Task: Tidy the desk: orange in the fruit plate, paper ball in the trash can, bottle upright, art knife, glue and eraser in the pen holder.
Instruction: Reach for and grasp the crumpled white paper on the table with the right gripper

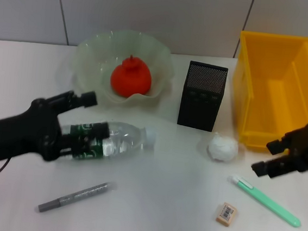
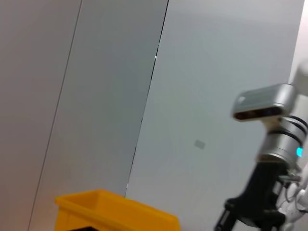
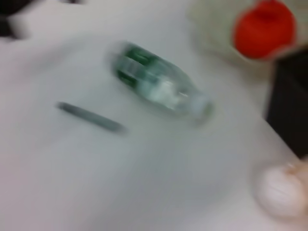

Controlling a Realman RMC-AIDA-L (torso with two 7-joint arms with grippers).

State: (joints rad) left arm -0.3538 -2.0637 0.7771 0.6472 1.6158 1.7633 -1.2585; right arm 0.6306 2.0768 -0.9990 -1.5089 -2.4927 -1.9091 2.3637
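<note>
The orange lies in the pale green fruit plate. The bottle lies on its side, cap toward the black mesh pen holder. My left gripper is open, with its fingers well above the table. The paper ball sits in front of the pen holder, beside the yellow trash can. My right gripper is open and empty, right of the paper ball and above the art knife. The eraser and the glue lie near the front. The right wrist view shows the bottle, the glue, the orange and the paper ball.
A grey panelled wall stands behind the table. The left wrist view looks up at that wall, with the trash can's rim and part of the robot's body in it. The pen holder's side shows in the right wrist view.
</note>
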